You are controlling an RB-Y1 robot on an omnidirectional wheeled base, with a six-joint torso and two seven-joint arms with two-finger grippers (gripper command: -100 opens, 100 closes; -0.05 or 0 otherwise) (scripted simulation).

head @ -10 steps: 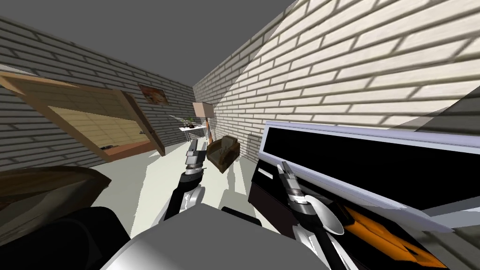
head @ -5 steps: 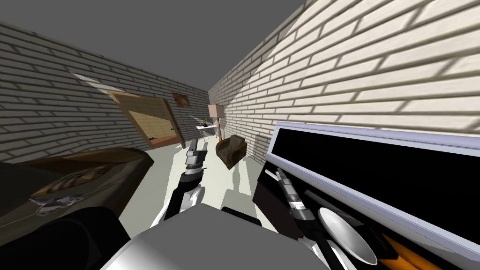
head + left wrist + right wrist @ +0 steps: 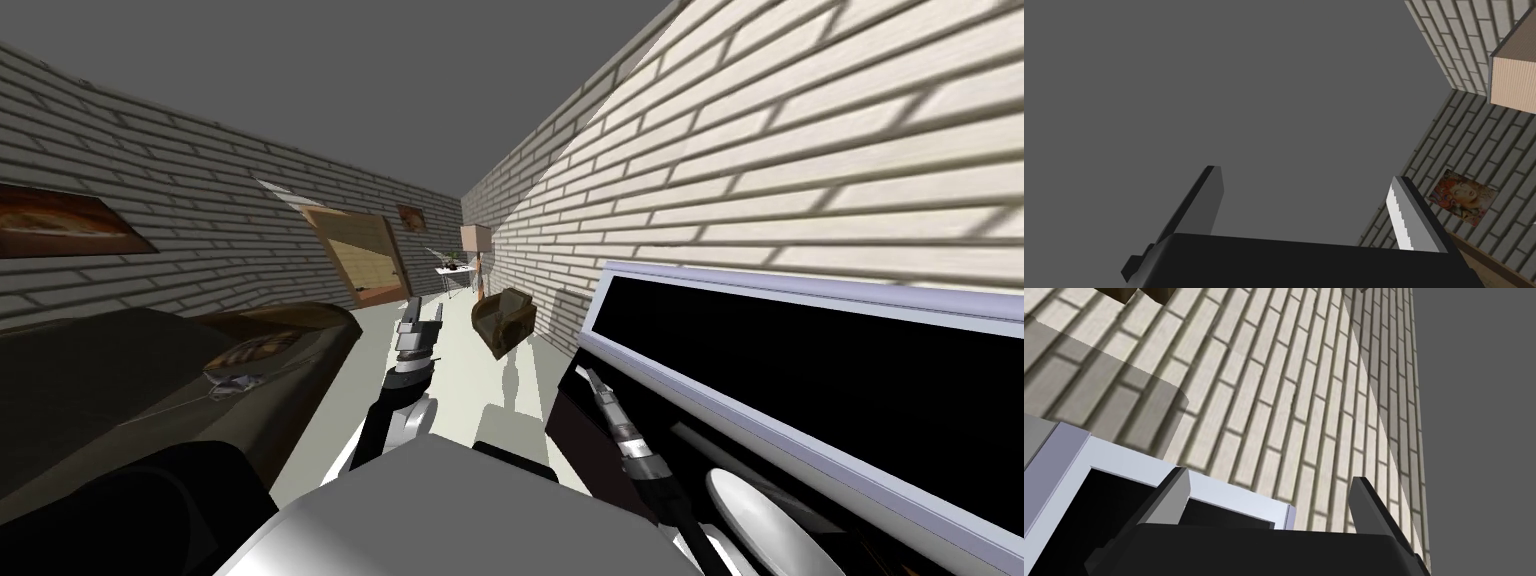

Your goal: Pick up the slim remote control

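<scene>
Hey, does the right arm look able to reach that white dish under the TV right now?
Probably not as posed: the right gripper, open, points up toward the TV, past the white dish beside its forearm. Nothing blocks it, though.

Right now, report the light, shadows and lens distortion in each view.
Head view: the wide lens splays the walls; the right wall is bright with slanting shadow bands, the left wall dim. Left wrist view: flat grey ceiling, one finger of the left gripper edge-lit. Right wrist view: a grey shadow patch crosses the right wall.
</scene>
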